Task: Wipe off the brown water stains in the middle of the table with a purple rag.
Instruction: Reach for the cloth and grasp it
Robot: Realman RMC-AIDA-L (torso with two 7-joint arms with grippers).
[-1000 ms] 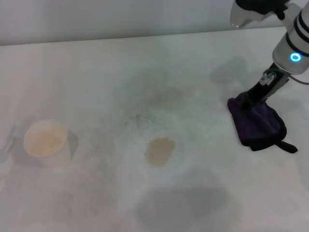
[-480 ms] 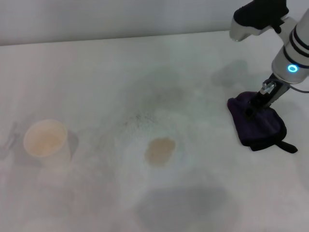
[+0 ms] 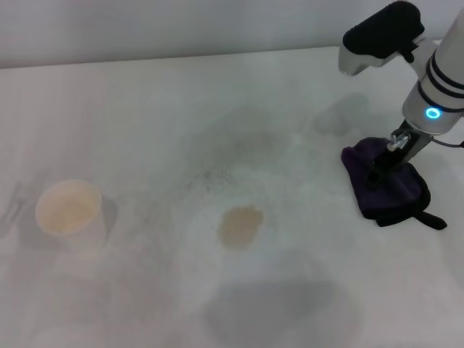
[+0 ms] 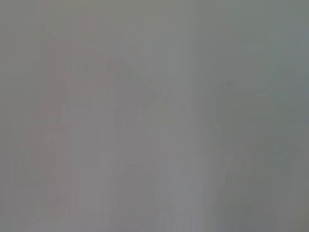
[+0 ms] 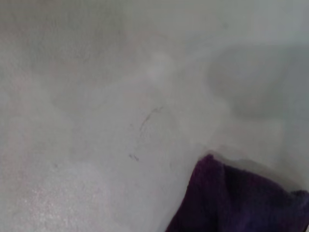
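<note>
The purple rag [image 3: 397,193] lies bunched on the right side of the white table [image 3: 145,109], its black tab pointing right. My right gripper [image 3: 375,174] is down on the rag's upper left part, touching it. The right wrist view shows a corner of the rag [image 5: 231,203] on the tabletop. The brown water stain [image 3: 241,225], a small tan oval blotch, sits in the middle of the table, well to the left of the rag and untouched. My left gripper is out of view; the left wrist view shows only a blank grey surface.
A white paper cup [image 3: 69,210] stands on the left side of the table, far from the stain. Faint grey smudges [image 3: 239,141] and shadows mark the tabletop behind and in front of the stain. The table's far edge meets a pale wall.
My right arm has come down and a little nearer, bringing the gripper lower onto the rag. The rag, stain and cup have not moved.
</note>
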